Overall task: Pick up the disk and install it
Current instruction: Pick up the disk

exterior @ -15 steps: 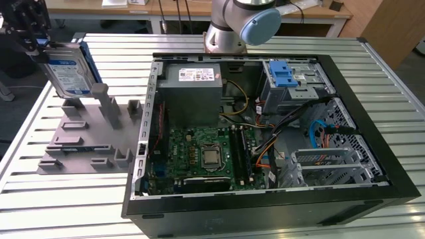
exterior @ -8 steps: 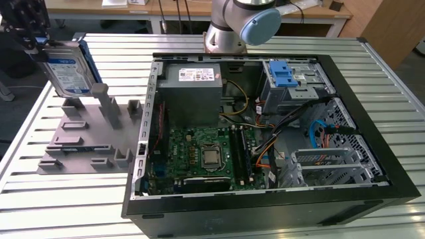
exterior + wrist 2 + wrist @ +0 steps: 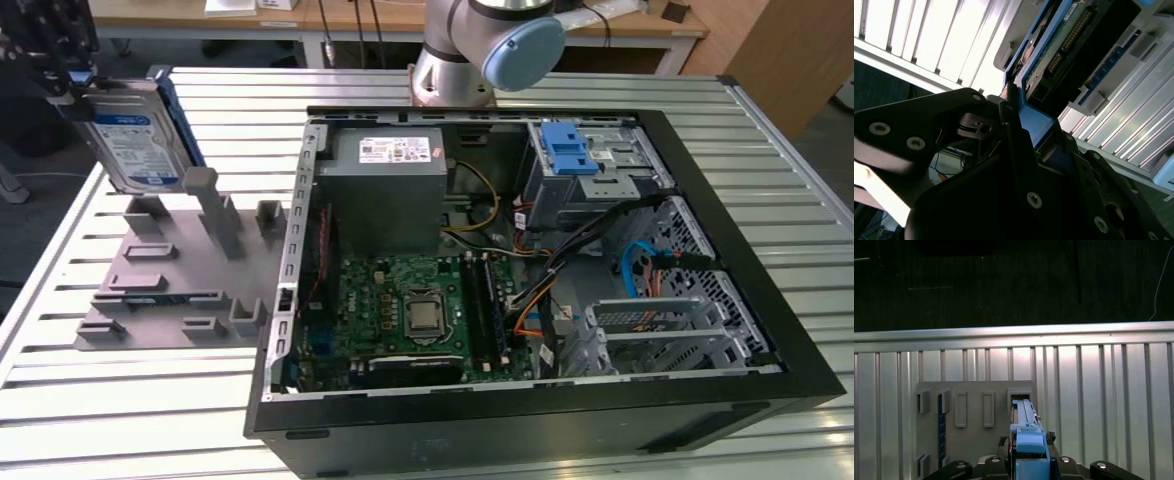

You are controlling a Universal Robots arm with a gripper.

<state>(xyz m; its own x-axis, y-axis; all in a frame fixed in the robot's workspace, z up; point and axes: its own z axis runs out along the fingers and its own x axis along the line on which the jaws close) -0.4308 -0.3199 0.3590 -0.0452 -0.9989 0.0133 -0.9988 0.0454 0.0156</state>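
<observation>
1. Fingers (image 3: pixel 1013 145), black and slim, are pinching the blue plastic carrier of the disk (image 3: pixel 134 145). The gripper (image 3: pixel 74 85) has it clamped upright on edge, at the exterior view's far left, outside the computer case (image 3: pixel 534 440).
2. Just below sits a grey rack (image 3: pixel 174 270), a matte plate studded with blocky posts and rectangular slots. The disk's lower edge hangs close to the tallest posts; whether it touches them I cannot tell.
3. Underneath it all is the table (image 3: pixel 134 400), made of bright ribbed aluminium slats.
4. Moving right, the black case lies open on its side. Inside are a grey power-supply box (image 3: pixel 387 190), a green motherboard (image 3: pixel 400 310) and a perforated metal drive cage (image 3: pixel 607 170) with a blue latch (image 3: pixel 571 150).
5. Behind the case stands the arm's grey-and-blue joint (image 3: pixel 514 50), with wooden desks (image 3: pixel 641 25) at the back of the room.
</observation>
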